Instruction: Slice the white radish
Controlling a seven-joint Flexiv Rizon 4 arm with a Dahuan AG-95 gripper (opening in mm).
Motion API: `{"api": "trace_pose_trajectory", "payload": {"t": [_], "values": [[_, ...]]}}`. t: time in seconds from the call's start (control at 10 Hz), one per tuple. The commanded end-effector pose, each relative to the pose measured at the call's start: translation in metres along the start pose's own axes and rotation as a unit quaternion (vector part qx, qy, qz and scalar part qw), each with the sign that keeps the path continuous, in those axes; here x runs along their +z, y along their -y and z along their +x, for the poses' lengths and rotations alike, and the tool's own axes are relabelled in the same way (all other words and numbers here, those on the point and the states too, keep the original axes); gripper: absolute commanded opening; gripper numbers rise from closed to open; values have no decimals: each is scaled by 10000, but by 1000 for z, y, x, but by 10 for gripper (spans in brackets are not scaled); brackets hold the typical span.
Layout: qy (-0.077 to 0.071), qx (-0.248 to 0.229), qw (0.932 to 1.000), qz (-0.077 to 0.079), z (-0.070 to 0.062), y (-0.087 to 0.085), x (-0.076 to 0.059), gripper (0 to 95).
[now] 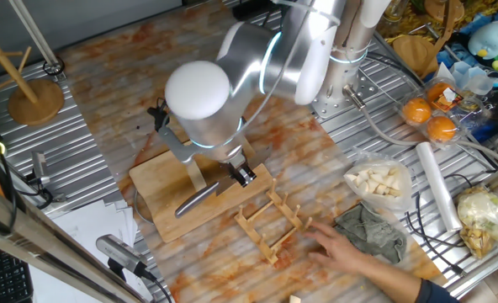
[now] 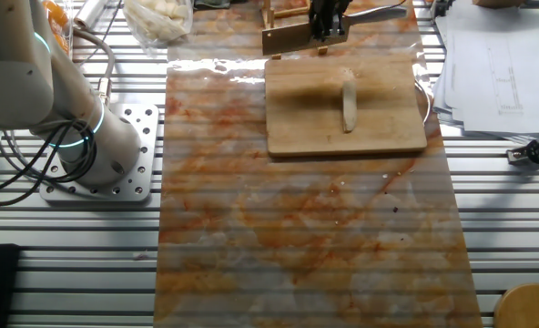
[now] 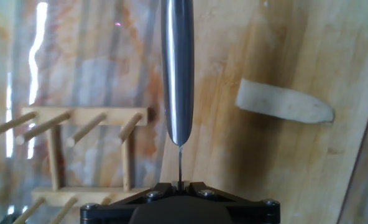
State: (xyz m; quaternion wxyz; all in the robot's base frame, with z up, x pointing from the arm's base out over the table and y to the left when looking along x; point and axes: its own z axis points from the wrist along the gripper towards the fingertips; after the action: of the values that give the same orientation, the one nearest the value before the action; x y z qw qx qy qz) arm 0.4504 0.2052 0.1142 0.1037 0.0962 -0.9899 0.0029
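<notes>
The gripper (image 2: 329,27) is closed on the knife (image 3: 176,68), which it carries edge-down at the board's (image 2: 297,128) rim nearest the rack (image 3: 78,155). The radish (image 2: 349,105) lies whole on the board, apart from the blade. In the hand view the radish sits to the blade's right, its long axis roughly crosswise to the blade, so the cut calls for a sideways shift first.

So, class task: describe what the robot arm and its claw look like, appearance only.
The arm is silver-grey with smooth rounded joints, white end caps and thin glowing cyan rings. Its cylindrical base is bolted to a perforated metal plate, with dark cables beside it. The claw is small, black and blocky.
</notes>
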Motion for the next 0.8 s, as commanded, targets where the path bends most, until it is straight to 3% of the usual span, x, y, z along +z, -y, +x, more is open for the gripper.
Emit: {"api": "trace_pose_trajectory", "payload": {"t": [0.1, 0.3, 0.4, 0.7, 0.8], "values": [[122, -108, 9999, 15, 1, 0, -1, 0], [133, -226, 9997, -10, 1, 1, 0, 0], [129, -44, 9999, -5, 3, 2, 3, 0], [277, 28, 9996, -76, 3, 3, 9, 0], [260, -37, 9996, -98, 3, 3, 9, 0]]}}
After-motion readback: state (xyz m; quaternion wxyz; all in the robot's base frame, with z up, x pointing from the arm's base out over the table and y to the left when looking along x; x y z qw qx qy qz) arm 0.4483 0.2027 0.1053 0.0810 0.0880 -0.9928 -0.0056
